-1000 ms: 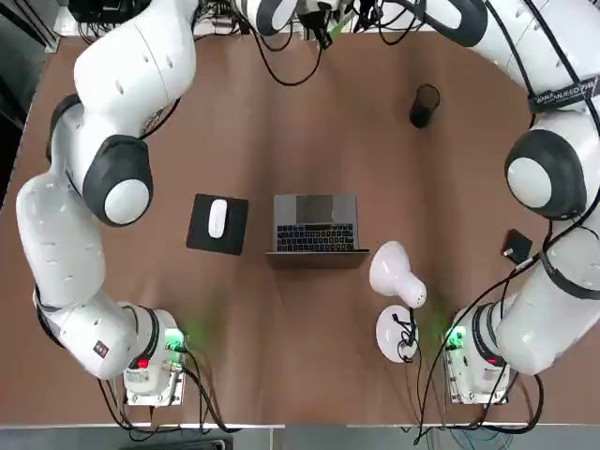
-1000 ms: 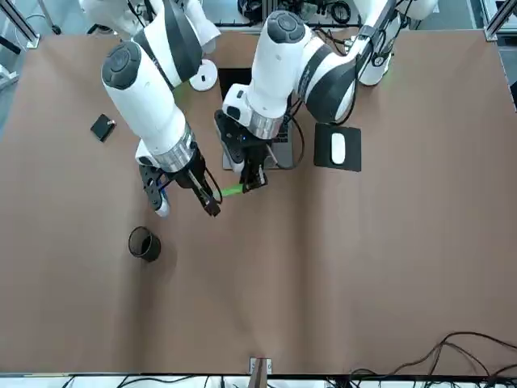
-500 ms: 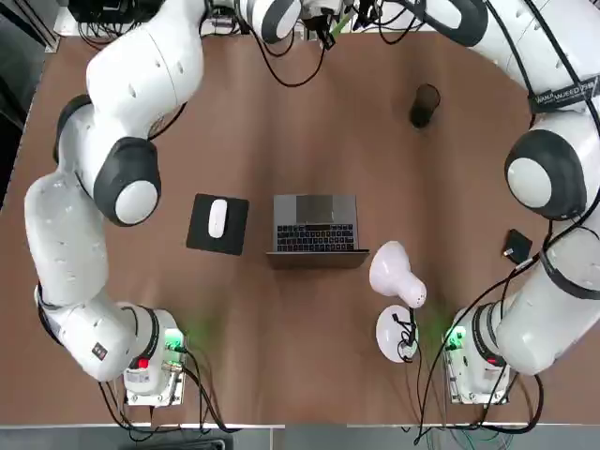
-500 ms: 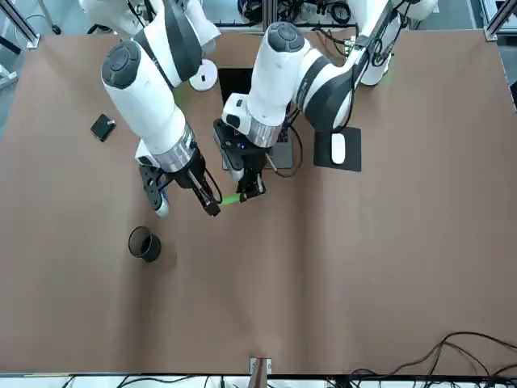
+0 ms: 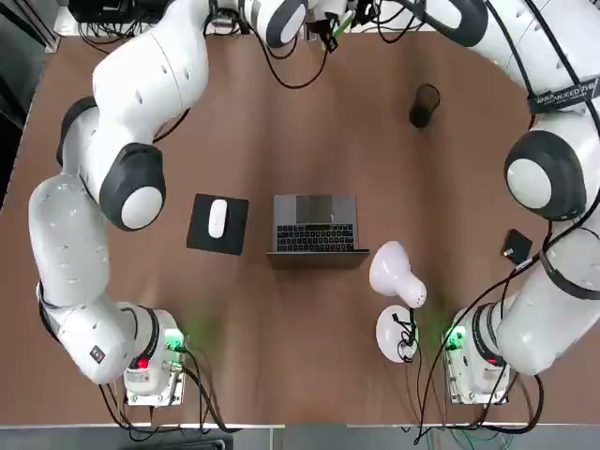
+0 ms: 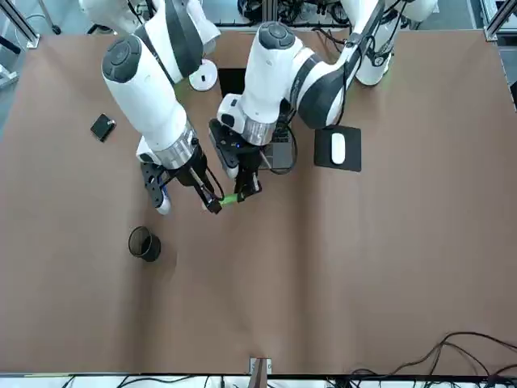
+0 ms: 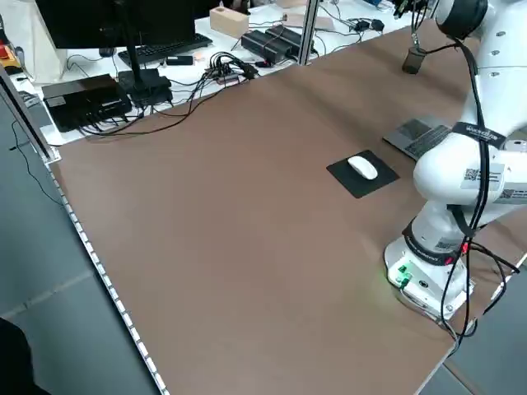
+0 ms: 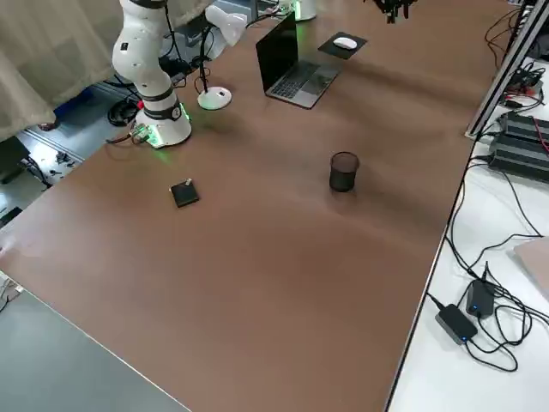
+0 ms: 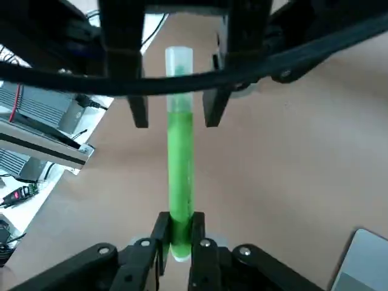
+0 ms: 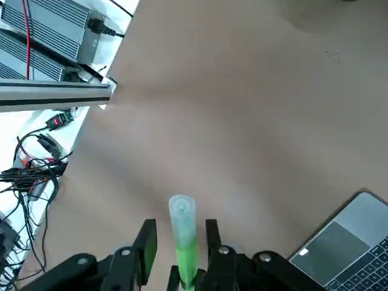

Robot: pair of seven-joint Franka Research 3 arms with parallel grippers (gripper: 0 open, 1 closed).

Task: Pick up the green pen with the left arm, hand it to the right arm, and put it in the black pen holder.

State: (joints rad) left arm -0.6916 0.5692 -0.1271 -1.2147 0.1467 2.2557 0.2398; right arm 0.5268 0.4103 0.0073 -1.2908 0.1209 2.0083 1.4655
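Note:
The green pen [image 6: 229, 198] hangs level above the table, beyond the laptop. My left gripper [image 6: 242, 192] is shut on one end of it; in the left wrist view its fingers [image 9: 162, 233] pinch the pen [image 9: 180, 163]. My right gripper [image 6: 214, 204] faces it from the other side. The pen's pale tip [image 10: 182, 209] lies between the right fingers [image 10: 147, 245], which stand open with a small gap on each side. The black pen holder [image 6: 144, 243] stands upright on the table below and beside the right gripper, also seen in the top view [image 5: 424, 105].
An open laptop [image 5: 316, 223] sits mid-table with a white mouse on a black pad [image 5: 202, 239] beside it. A white desk lamp [image 5: 397, 272] and a small flat black gadget [image 5: 517, 247] lie on the right arm's side. Cables and boxes line the far edge.
The left arm has carried the pen toward the right gripper, so the pen's free end now sits between the right fingers. Those fingers have narrowed a little.

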